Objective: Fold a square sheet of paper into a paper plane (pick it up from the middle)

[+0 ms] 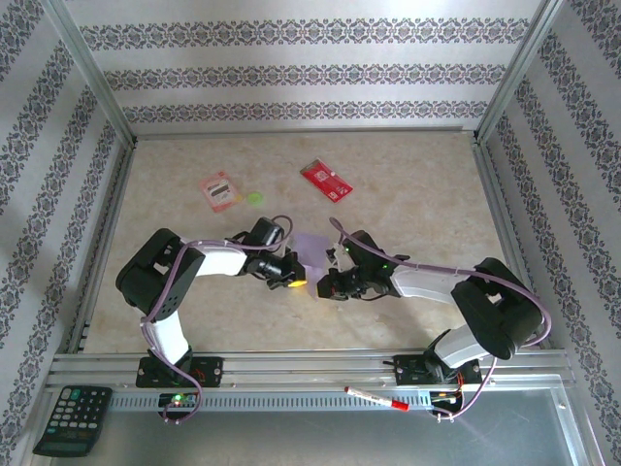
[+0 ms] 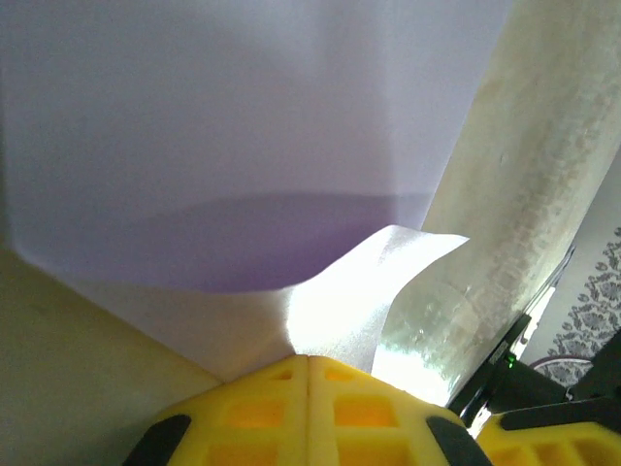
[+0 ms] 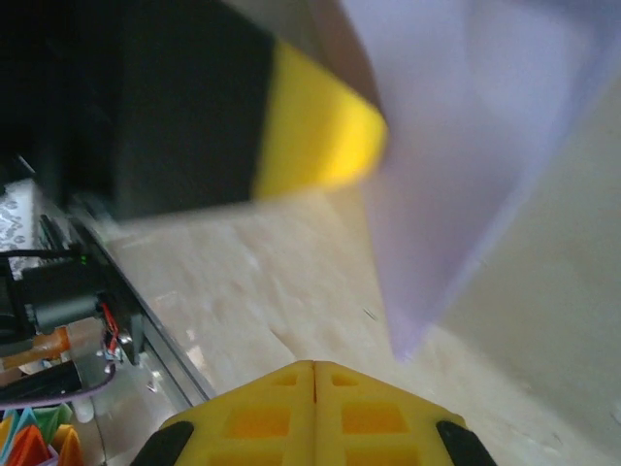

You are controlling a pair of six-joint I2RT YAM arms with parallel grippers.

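Left gripper (image 1: 294,279): yellow fingers pressed together. In the left wrist view (image 2: 309,388) their tips are clamped on the lower edge of the sheet of paper (image 2: 243,146).

Right gripper (image 1: 323,284): just beside the left one at mid-table. In the right wrist view (image 3: 313,398) its yellow fingers meet with no gap and nothing shows between them. The pointed lower corner of the sheet (image 3: 466,146) hangs just above them, apart from the tips.

Sheet of paper (image 1: 312,249): pale lilac, plain, folded to a point, with one bright flap curling near the left fingers. It is held up off the table between the two grippers, at the middle of the work area.

Table (image 1: 408,194): pale beige top with a marbled look, edged by aluminium rails (image 1: 310,364).

Walls (image 1: 310,68): white paper with grey ornamental bands on three sides.

Red card (image 1: 326,181): rectangular, flat on the far half of the table, well apart from the grippers. It carries white print too small to read.

Pink-red packet (image 1: 221,191): flat, left of the card; its label is not legible.

Small yellow-green object (image 1: 255,198): just beside the packet; what it is cannot be told.

Calculator (image 1: 70,419): dark, on the near ledge at the left; its key markings are unreadable.

Red marker (image 1: 376,398): lying on the near rail by the right arm's base.
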